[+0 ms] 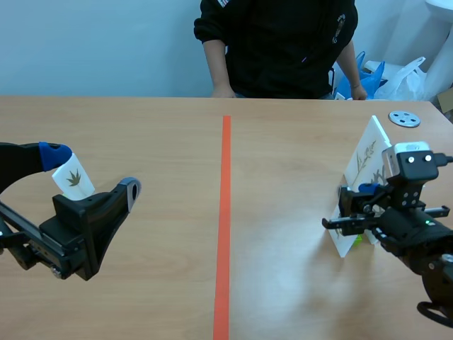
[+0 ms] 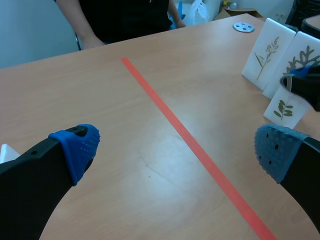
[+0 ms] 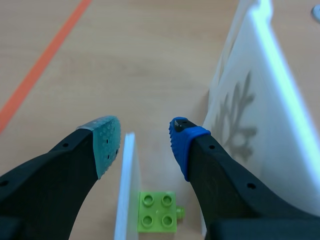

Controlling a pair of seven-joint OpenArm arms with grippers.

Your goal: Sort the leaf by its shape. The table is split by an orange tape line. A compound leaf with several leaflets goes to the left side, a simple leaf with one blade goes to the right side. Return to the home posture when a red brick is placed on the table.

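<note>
My right gripper [image 3: 142, 134] stands apart, its grey-green pad [image 3: 106, 142] and blue pad [image 3: 181, 142] on either side of a thin white card [image 3: 127, 190] seen edge-on. The card sits close to the grey-green pad, though I cannot tell whether they touch, and a clear gap separates it from the blue one. It is flat, smooth and upright, with a studded lime-green brick [image 3: 157, 212] against its foot below my fingers. Its face shows a green sprig of several leaflets, and it stands on my right gripper's side of the tape. Just beside the blue-padded finger rises a taller white card [image 3: 245, 110] bearing a grey branching leaf print. My left gripper [image 2: 176, 146] is spread wide, with nothing between its dotted blue pads [image 2: 80, 145] but the wood-grain table [image 2: 150, 175] and the matte orange tape line [image 2: 200, 150] running ahead. A small white card [image 1: 73, 177] with a dark lobed leaf stands just beside one finger, outside the gap, on that gripper's side of the tape. Well ahead, beyond the tape, lies a round metal disc [image 2: 243, 27] with holes. A person [image 1: 283, 42] in black is at the far table edge.
</note>
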